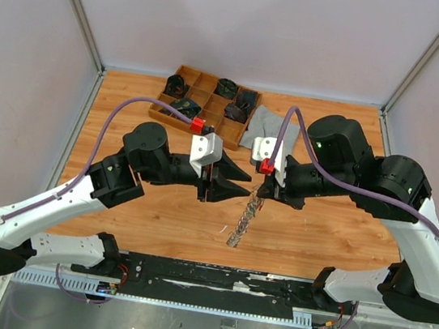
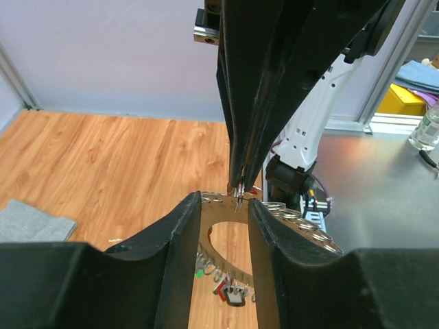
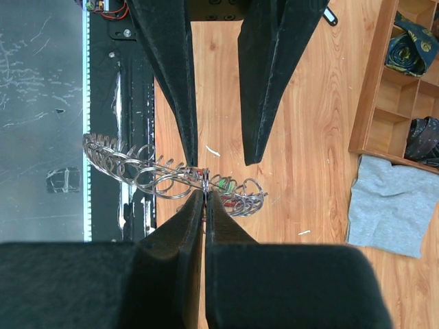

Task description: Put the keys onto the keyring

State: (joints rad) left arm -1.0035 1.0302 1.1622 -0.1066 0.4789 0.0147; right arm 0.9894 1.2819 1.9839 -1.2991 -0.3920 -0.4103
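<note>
Now the right gripper (image 3: 206, 192) has its jaws clenched on the keyring (image 3: 137, 164), pinching the wire of the ring at one point on its rim. The keyring sits over the middle of the desk (image 1: 155, 213), between the two arms, and in the top view it shows edge-on as a thin grey strip slanting down from the right gripper towards the near edge. Whether its lower end touches the desk cannot be told.

Keys (image 3: 230, 185) with red and green tags hang bunched on the ring just beside the pinch, and more silver keys fan out along the rest of the ring.

The left gripper (image 2: 224, 202) faces the right one, almost tip to tip. Its jaws are released, with a clear gap between them; they straddle the ring near the pinch, and nothing is clamped in them.

A white scrap (image 3: 212, 151) lies on the desk near the ring. A wooden tray (image 1: 205, 89) stands at the far edge, and a grey cloth (image 1: 267, 126) lies just beside it.
</note>
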